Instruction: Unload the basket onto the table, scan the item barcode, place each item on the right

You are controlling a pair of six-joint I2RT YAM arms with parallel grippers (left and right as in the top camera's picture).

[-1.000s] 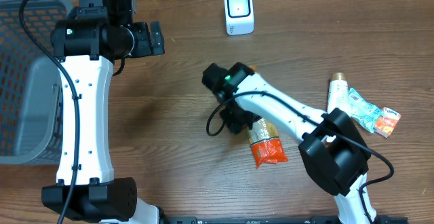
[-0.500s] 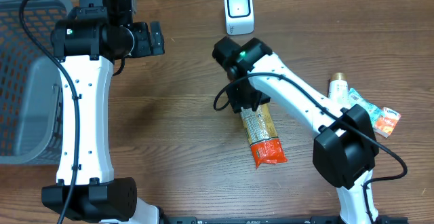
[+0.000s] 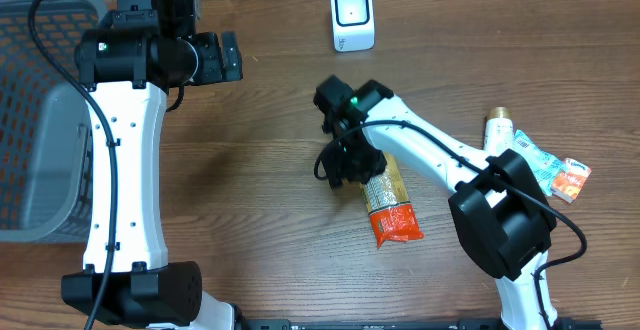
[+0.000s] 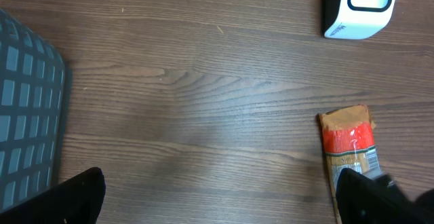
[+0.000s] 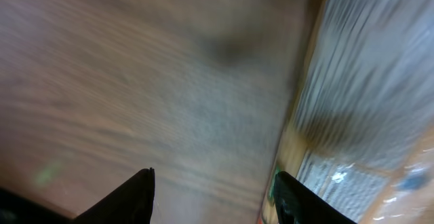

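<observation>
The item is a long orange and red packet (image 3: 388,206) lying flat on the wooden table, also seen in the left wrist view (image 4: 350,149) and, blurred, at the right of the right wrist view (image 5: 366,95). The white barcode scanner (image 3: 352,17) stands at the table's far edge (image 4: 357,5). My right gripper (image 3: 350,163) hangs over the packet's upper end, open (image 5: 217,197), with bare wood between its fingers and one finger (image 5: 293,198) at the packet's edge. My left gripper (image 3: 217,58) is wide open (image 4: 220,203) and holds nothing.
A grey mesh basket (image 3: 40,120) fills the left side, its corner in the left wrist view (image 4: 27,115). A small bottle (image 3: 497,133) and two sachets (image 3: 540,163) (image 3: 572,180) lie at the right.
My right gripper rose toward the scanner, then came back down over the packet's upper end, its jaws opening wider. The packet stays on the table. The left arm has not moved.
</observation>
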